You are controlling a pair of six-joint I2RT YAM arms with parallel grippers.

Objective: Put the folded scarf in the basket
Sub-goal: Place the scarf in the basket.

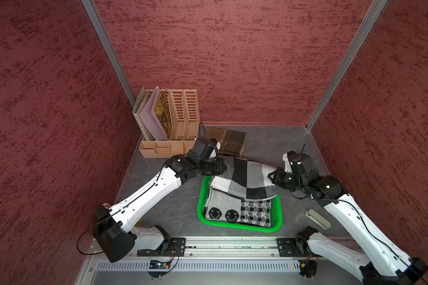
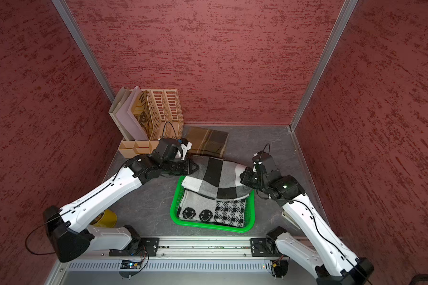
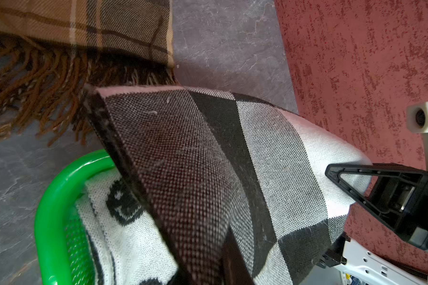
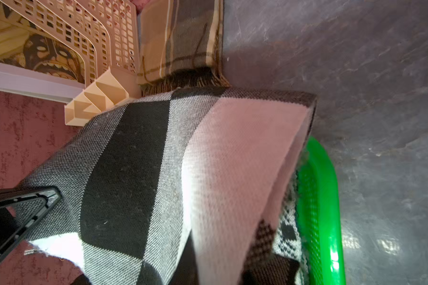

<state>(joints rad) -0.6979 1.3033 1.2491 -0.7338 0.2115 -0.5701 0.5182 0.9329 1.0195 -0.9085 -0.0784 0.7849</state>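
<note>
The scarf [image 1: 247, 177] is a folded knit in black, grey and white checks; a separate folded knit with smiley faces and a houndstooth patch lies beneath it. The scarf is held up in the air between my grippers, above the green basket [image 1: 200, 214] and the other knit inside it. My left gripper [image 1: 223, 167] is shut on the scarf's left end. On the right end my right gripper [image 1: 272, 174] is shut too. Both top views show this; see the scarf [image 2: 215, 177] and the basket [image 2: 173, 214]. The wrist views show the scarf [image 3: 208, 160] [image 4: 146, 172] filling the jaws and the basket rim [image 3: 50, 209] [image 4: 329, 197] beneath.
A tan slotted file organiser [image 1: 171, 123] with folders stands at the back left. A brown plaid fringed scarf [image 1: 229, 140] lies folded just behind the lifted one. A grey-green oblong case [image 1: 318, 219] rests by the right arm, and a yellow object [image 2: 105, 218] sits under the left arm. Red walls enclose three sides.
</note>
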